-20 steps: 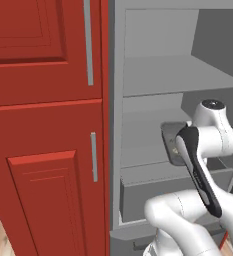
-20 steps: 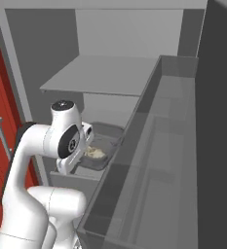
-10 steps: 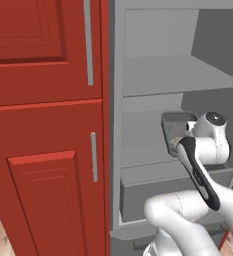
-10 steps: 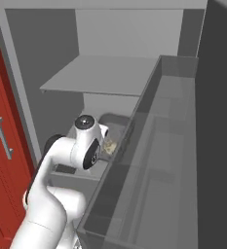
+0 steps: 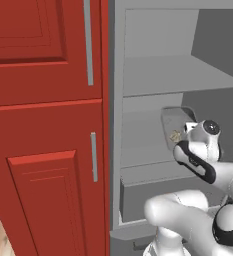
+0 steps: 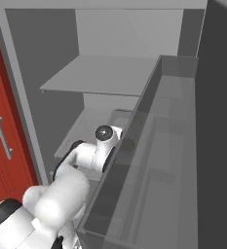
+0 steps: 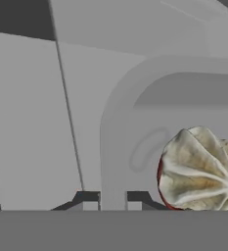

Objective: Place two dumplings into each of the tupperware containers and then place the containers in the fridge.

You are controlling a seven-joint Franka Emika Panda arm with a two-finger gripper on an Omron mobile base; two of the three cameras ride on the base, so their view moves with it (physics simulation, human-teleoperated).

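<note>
Clamped on the rim of 1 tupperware container (image 7: pixel 116 147), the claw (image 7: pixel 113 198) carries it onto the fridge (image 5: pixel 153 75) middle shelf; 1 dumpling (image 7: pixel 199 169) shows inside. Release remains; the second container's whereabouts cannot be told

The arm (image 5: pixel 198 160) hides much of the container (image 5: pixel 175 120); 1 dumpling (image 7: pixel 201 169) is cropped.

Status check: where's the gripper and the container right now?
Gripper shut on container rim, inside the fridge. Container over the middle shelf, dumpling in it. Nothing in the way that I can see.
</note>
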